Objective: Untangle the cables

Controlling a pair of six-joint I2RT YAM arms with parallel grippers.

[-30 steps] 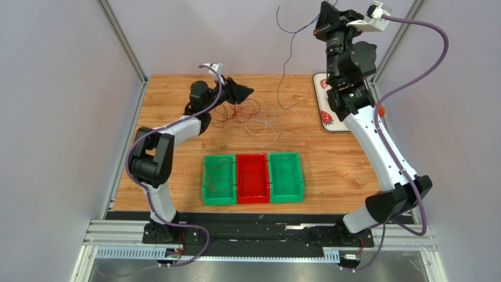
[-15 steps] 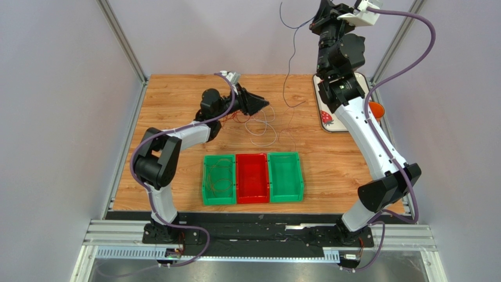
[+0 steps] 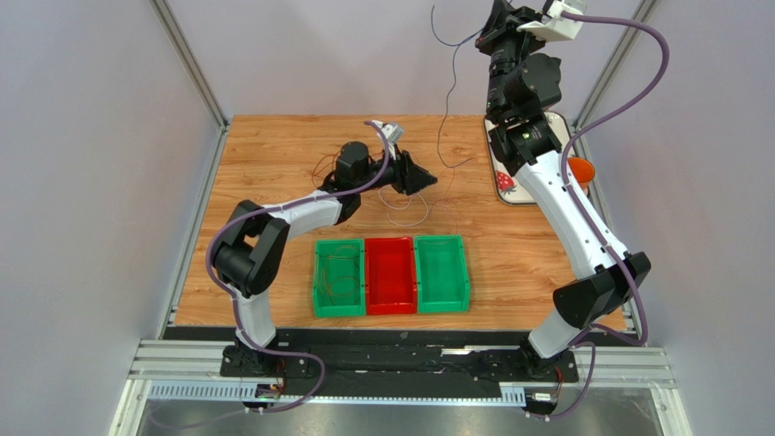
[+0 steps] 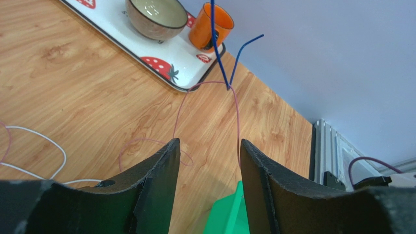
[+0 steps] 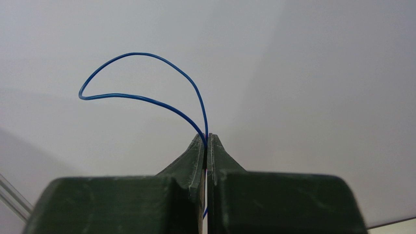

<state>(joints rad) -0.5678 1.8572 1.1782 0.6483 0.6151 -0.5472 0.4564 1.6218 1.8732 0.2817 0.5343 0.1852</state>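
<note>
My right fingers (image 5: 207, 140) clamp the blue cable (image 5: 146, 58) high above the strawberry tray (image 4: 179, 54). My left fingers (image 4: 207, 146), open, have swung across the bench (image 4: 73, 73) toward the tray, where a pink cable (image 4: 179, 107) looks hooked on the blue one. Other cables (image 3: 405, 207) lie left of the tray. Freeing that snag seems next.

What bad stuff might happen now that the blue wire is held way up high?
1. The right hand pinches the blue wire with just its fingertips, so the wire might slip out.
2. A pink wire is hooked on the blue one's lower bend. Pulling higher may drag it along or tighten the snag.
3. The open left hand is aimed near that snag and might grab both wires at once.
</note>
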